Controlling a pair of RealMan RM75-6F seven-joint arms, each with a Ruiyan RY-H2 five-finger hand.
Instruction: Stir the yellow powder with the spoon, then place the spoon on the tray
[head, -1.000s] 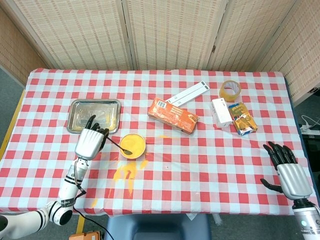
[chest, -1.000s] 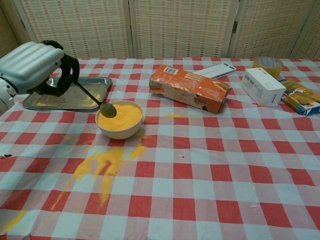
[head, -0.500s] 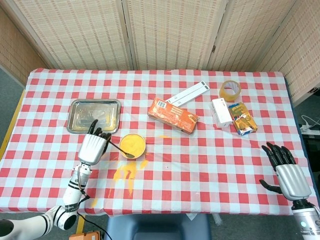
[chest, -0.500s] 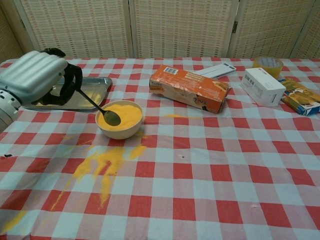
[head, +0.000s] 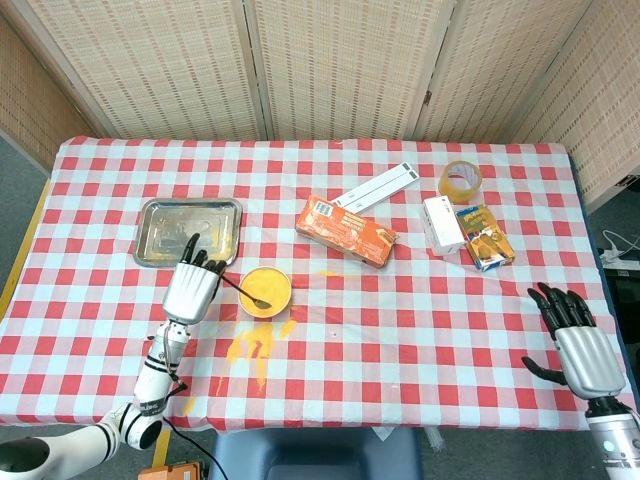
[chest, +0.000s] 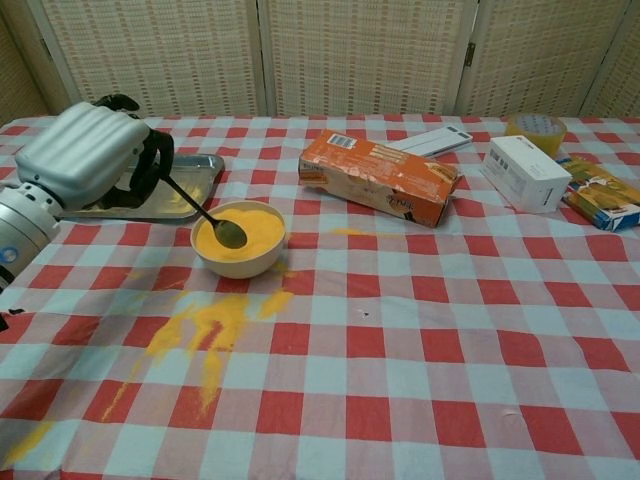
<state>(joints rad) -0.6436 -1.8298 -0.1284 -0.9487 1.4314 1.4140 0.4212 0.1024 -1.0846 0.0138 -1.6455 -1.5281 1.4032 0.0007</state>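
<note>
Beside the shiny metal tray (head: 190, 229), the left hand (chest: 95, 155) grips a dark metal spoon (chest: 205, 216), whose tip dips into yellow powder (chest: 250, 233) in a small cream bowl (chest: 240, 262). The right hand (head: 578, 340) hangs open-fingered, holding nothing, at the table's right edge.

Spoon (head: 243, 290) apparently in yellow powder (head: 267, 291)
</note>
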